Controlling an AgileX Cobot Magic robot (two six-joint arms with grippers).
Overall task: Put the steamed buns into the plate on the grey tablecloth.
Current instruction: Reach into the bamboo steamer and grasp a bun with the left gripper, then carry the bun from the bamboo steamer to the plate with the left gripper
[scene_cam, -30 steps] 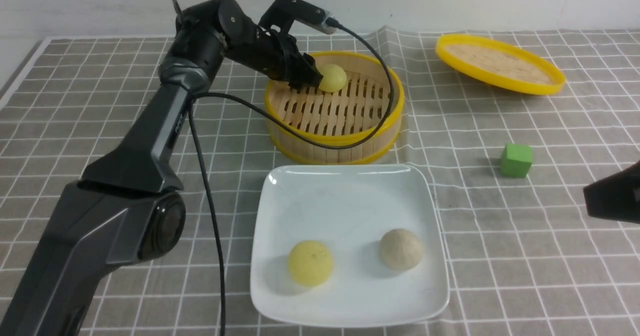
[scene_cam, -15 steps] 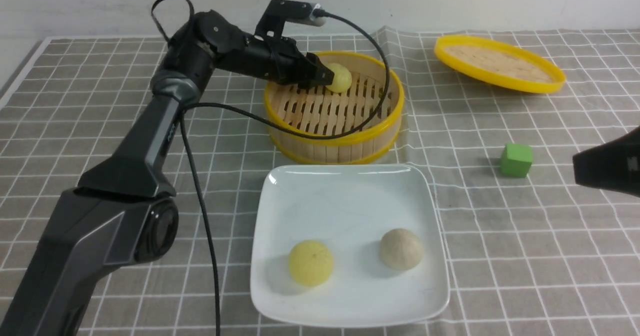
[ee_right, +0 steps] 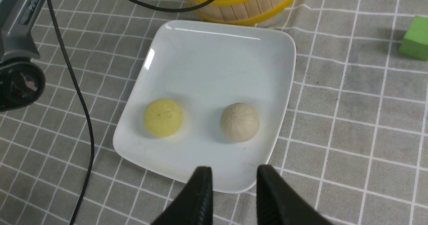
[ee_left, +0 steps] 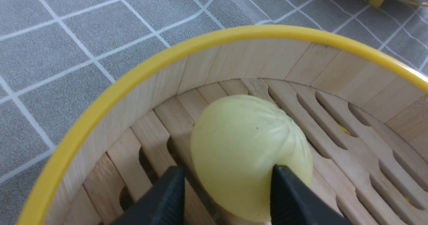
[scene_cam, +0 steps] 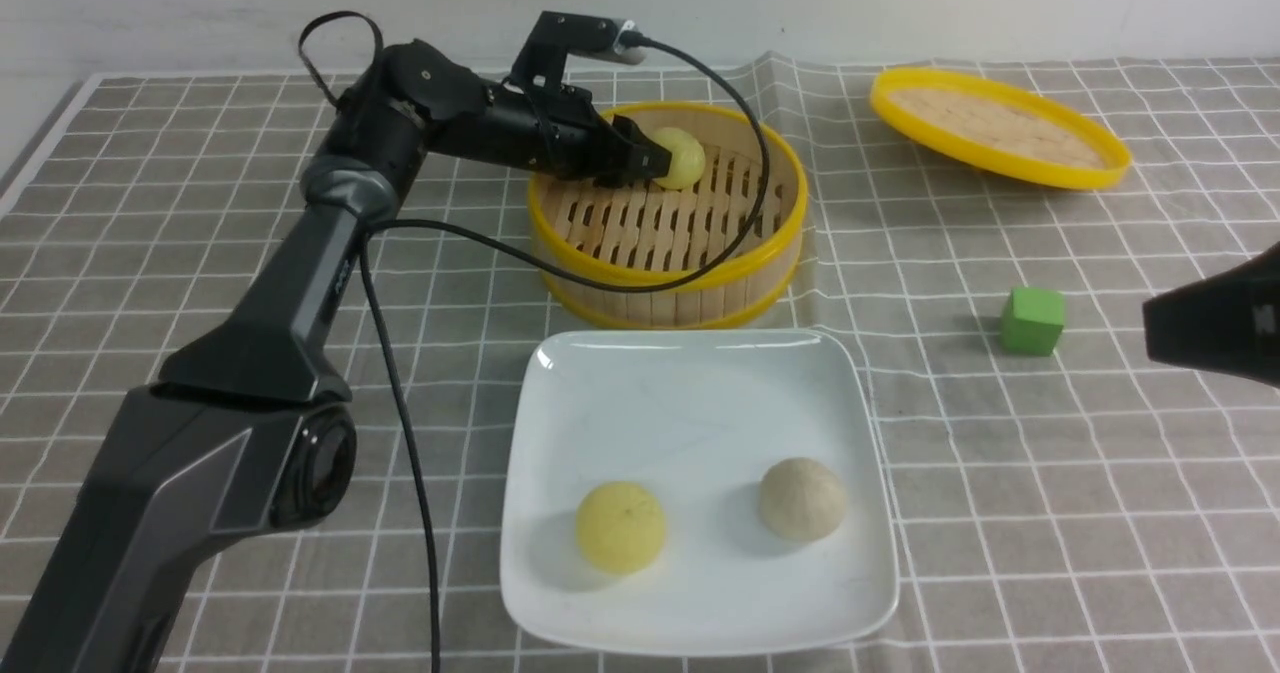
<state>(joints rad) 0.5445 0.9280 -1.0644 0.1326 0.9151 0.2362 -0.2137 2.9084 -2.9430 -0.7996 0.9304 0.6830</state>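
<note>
My left gripper (scene_cam: 655, 161) reaches into the bamboo steamer (scene_cam: 790, 213) and is still open around a pale yellow steamed bun (scene_cam: 682, 156). In the left wrist view the two black fingers (ee_left: 167, 198) stand open around this tilted bun (ee_left: 247, 141) over the slats. The white square plate (scene_cam: 700, 343) lies on the grey tablecloth (scene_cam: 1050, 503) in front of the steamer. It holds a second yellow bun (scene_cam: 620, 526) and a beige bun (scene_cam: 802, 498). My right gripper (ee_right: 234, 171) is open and empty, high up, well to the right of the plate.
The flat yellow-rimmed lid (scene_cam: 1000, 128) lies at the back right. A green cube (scene_cam: 1032, 320) sits right of the plate. The left arm's black cable (scene_cam: 420, 433) hangs over the steamer's front rim and runs down past the plate's left side.
My left gripper has levelled out and shifted slightly right with the yellow bun between its fingers. The right arm has come a little further into the front view and risen.
</note>
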